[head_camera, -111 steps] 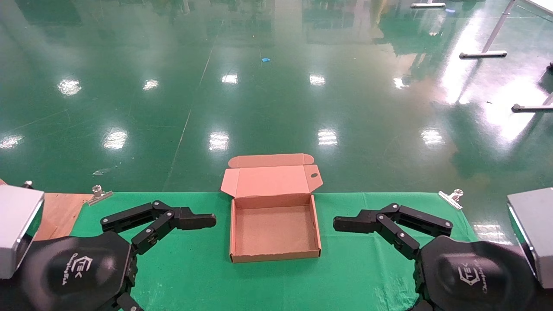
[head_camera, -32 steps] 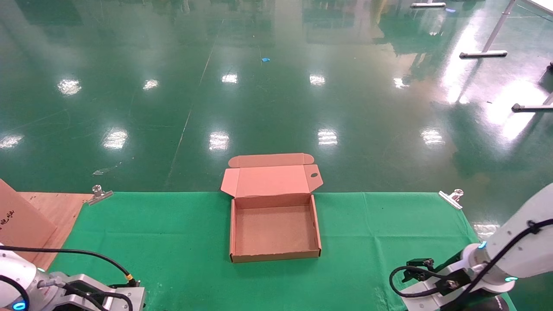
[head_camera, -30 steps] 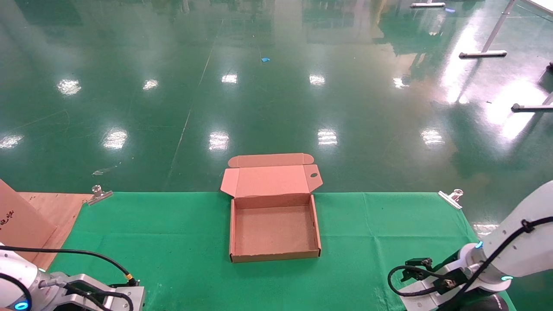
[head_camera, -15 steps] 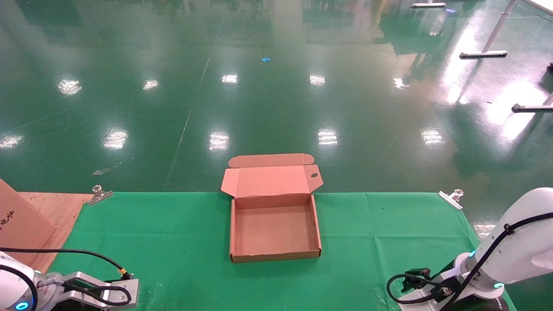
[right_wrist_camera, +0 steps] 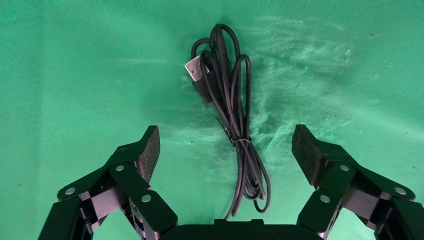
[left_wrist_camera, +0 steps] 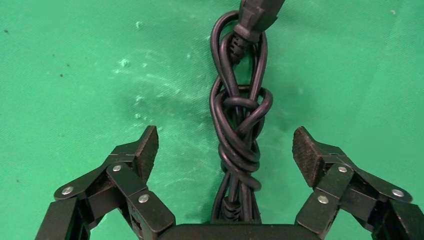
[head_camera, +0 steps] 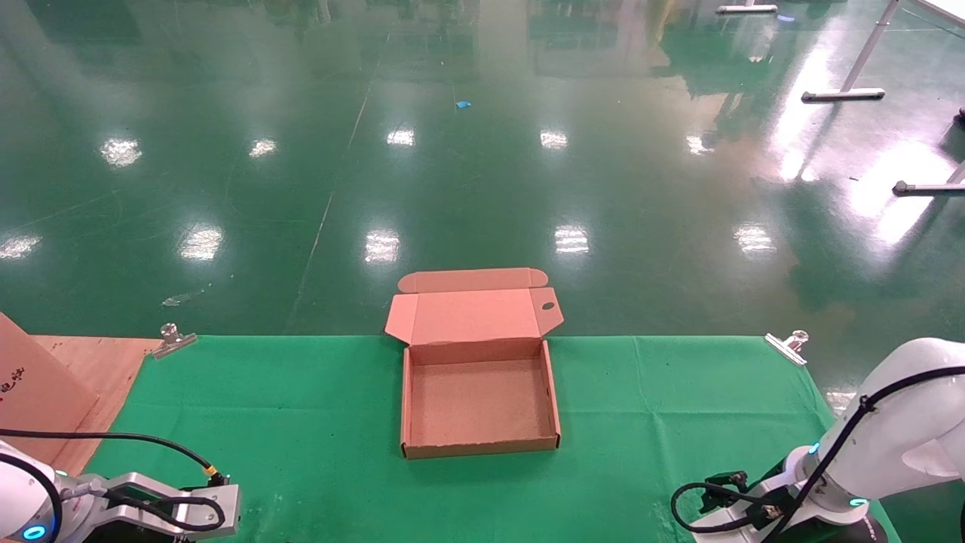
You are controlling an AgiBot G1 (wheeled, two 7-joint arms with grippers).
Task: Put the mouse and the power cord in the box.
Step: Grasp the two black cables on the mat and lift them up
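Box, brown cardboard with its lid thrown back, sat open and bare mid-way along the green cloth, so nothing was packed yet. Power cord, knotted into a thick black bundle, lay between the left gripper's wide-spread, unladen fingers; the next move looked like lowering and closing. Right gripper, equally wide and holding nothing, straddled a thin USB-tipped wire; the mouse itself was unseen.

The box sits mid-cloth — between both arms.
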